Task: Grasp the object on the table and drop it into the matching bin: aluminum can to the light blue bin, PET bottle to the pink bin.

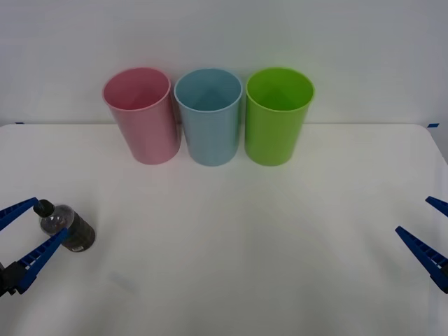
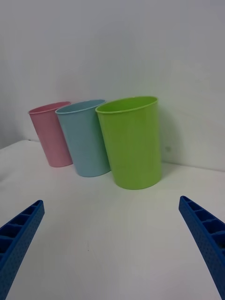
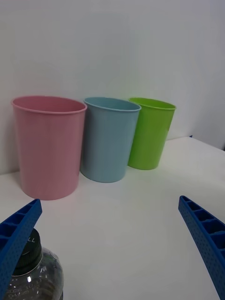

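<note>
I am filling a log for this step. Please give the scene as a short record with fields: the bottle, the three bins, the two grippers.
bottle: small clear bottle with black cap, standing on the table at the robot's left
bins: pink bin, light blue bin, green bin, upright in a row at the far edge
left gripper: left gripper open, fingers on either side of the bottle
right gripper: right gripper open, low at the right edge, holding nothing
progress: bottle not yet lifted

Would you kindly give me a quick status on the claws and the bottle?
Left claw open, straddling PET bottle standing at table's left edge. Right claw open, idle at right edge. Pink bin upright, path unobstructed.
</note>
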Controlling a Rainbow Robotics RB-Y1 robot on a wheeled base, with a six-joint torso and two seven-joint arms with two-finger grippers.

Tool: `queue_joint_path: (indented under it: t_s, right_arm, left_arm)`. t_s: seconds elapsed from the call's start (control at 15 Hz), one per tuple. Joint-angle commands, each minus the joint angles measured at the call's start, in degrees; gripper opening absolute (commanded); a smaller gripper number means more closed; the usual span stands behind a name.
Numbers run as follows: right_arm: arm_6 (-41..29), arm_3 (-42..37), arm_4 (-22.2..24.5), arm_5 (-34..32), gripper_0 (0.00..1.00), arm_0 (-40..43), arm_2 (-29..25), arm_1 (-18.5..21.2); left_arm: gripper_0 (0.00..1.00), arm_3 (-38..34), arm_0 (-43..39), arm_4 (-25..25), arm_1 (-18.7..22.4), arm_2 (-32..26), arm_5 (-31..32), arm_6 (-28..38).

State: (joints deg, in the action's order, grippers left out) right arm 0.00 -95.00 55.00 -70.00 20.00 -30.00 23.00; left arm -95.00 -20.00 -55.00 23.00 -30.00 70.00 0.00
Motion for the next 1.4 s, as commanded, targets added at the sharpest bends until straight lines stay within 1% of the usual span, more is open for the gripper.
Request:
queue_joint_path:
  t_s: [0.07, 0.13, 0.2, 0.27, 0.4, 0.53, 0.8, 1.2, 1.33, 1.4]
  right_arm:
    - [0.0, 0.0, 0.0, 0.0, 1.0, 0.0, 0.0, 0.0]
    - [0.0, 0.0, 0.0, 0.0, 1.0, 0.0, 0.0, 0.0]
    - [0.0, 0.0, 0.0, 0.0, 1.0, 0.0, 0.0, 0.0]
    - [0.0, 0.0, 0.0, 0.0, 1.0, 0.0, 0.0, 0.0]
    - [0.0, 0.0, 0.0, 0.0, 1.0, 0.0, 0.0, 0.0]
    - [0.0, 0.0, 0.0, 0.0, 1.0, 0.0, 0.0, 0.0]
    - [0.0, 0.0, 0.0, 0.0, 1.0, 0.0, 0.0, 0.0]
    - [0.0, 0.0, 0.0, 0.0, 1.0, 0.0, 0.0, 0.0]
    - [0.0, 0.0, 0.0, 0.0, 1.0, 0.0, 0.0, 0.0]
    - [0.0, 0.0, 0.0, 0.0, 1.0, 0.0, 0.0, 0.0]
  left_arm:
    - [1.0, 0.0, 0.0, 0.0, 0.0, 0.0, 0.0, 0.0]
    - [1.0, 0.0, 0.0, 0.0, 0.0, 0.0, 0.0, 0.0]
    - [1.0, 0.1, 0.6, 0.4, -1.8, 1.1, 0.3, 0.0]
    - [1.0, 0.1, 0.7, 0.9, -2.4, 1.1, 0.5, -0.1]
    - [1.0, -0.2, 0.2, 4.1, -1.4, 2.1, 0.2, -0.2]
    - [1.0, -0.2, -1.0, 5.8, -0.7, 1.5, 0.2, -0.4]
    - [1.0, -0.2, -4.6, 6.2, 1.1, -1.1, 0.5, -1.9]
    - [1.0, -0.2, -10.3, 5.5, 1.0, -4.8, -0.4, -5.2]
    - [1.0, 0.1, -12.1, 5.0, 1.0, -5.2, -1.5, -9.1]
    - [1.0, 0.1, -12.8, 4.6, 1.0, -5.2, -2.2, -9.9]
